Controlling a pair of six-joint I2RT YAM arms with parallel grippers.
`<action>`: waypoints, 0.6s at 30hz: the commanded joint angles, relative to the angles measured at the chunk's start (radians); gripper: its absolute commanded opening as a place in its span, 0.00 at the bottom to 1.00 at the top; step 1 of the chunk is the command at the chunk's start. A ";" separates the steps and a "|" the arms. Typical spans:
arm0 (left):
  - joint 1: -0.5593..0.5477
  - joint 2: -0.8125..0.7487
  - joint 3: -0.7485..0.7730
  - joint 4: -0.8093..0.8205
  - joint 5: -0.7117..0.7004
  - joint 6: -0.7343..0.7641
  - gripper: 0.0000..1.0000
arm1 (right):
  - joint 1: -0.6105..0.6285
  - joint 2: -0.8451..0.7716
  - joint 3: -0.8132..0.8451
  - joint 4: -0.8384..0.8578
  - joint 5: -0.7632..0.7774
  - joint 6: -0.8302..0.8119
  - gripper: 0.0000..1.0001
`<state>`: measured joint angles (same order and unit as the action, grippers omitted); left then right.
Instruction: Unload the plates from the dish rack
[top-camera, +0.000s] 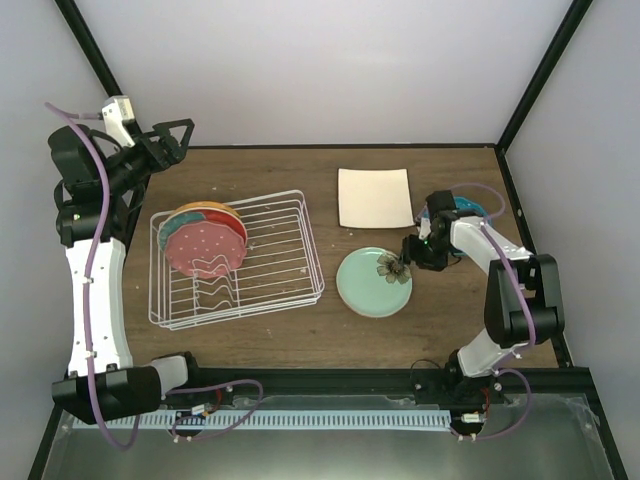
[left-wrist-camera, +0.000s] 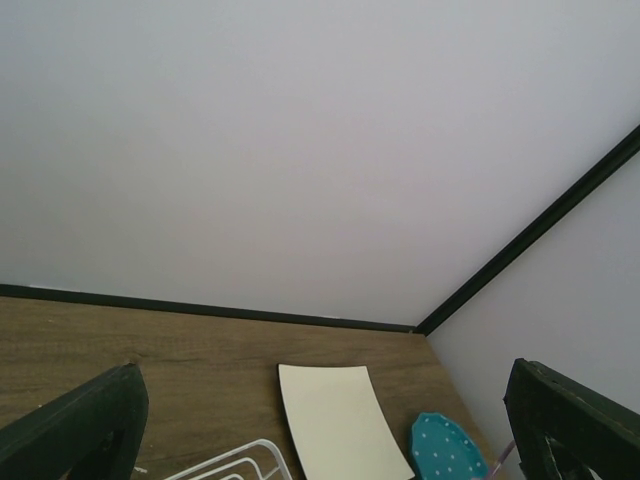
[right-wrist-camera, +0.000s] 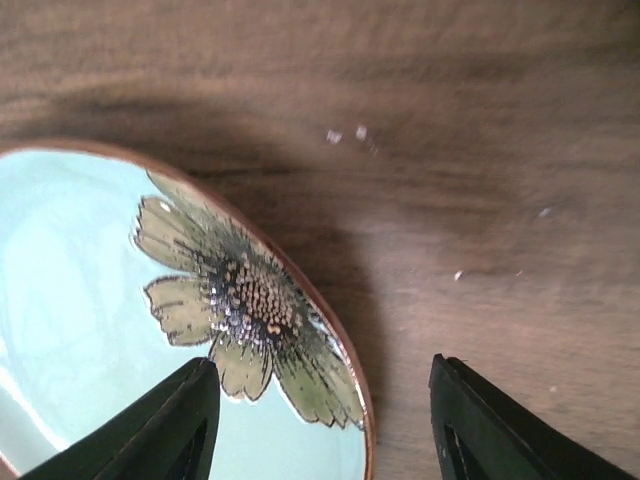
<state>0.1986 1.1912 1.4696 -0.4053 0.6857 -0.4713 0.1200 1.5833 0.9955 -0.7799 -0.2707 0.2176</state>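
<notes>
The white wire dish rack (top-camera: 290, 260) stands left of centre. Plates stand on edge in its left end: a pink dotted plate (top-camera: 205, 248) in front, with orange and teal rims (top-camera: 205, 208) behind it. A mint green plate with a flower (top-camera: 368, 285) (right-wrist-camera: 90, 300) lies flat on the table. My right gripper (top-camera: 405, 262) (right-wrist-camera: 325, 410) is open and straddles its right rim, one finger over the plate and one over the wood. A square cream plate (top-camera: 374, 197) (left-wrist-camera: 335, 420) and a teal dotted plate (top-camera: 465, 205) (left-wrist-camera: 445, 450) lie at the back right. My left gripper (top-camera: 178, 135) (left-wrist-camera: 325, 400) hangs open and empty, raised at the back left.
The right arm partly covers the teal plate in the top view. A black frame post and white walls border the table at the back and right. A corner of the rack (left-wrist-camera: 240, 460) shows in the left wrist view.
</notes>
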 joint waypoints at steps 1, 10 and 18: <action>0.007 -0.024 -0.006 0.011 0.009 -0.001 1.00 | -0.005 0.009 0.090 0.002 0.118 0.045 0.59; 0.006 -0.023 -0.008 0.013 0.016 -0.002 1.00 | 0.160 -0.061 0.407 0.283 -0.043 -0.024 0.58; 0.006 -0.033 -0.007 0.010 0.001 0.003 1.00 | 0.613 0.185 0.701 0.475 -0.013 -0.333 0.57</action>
<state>0.1986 1.1797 1.4696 -0.4049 0.6857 -0.4713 0.5655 1.6650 1.6352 -0.4187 -0.2928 0.0731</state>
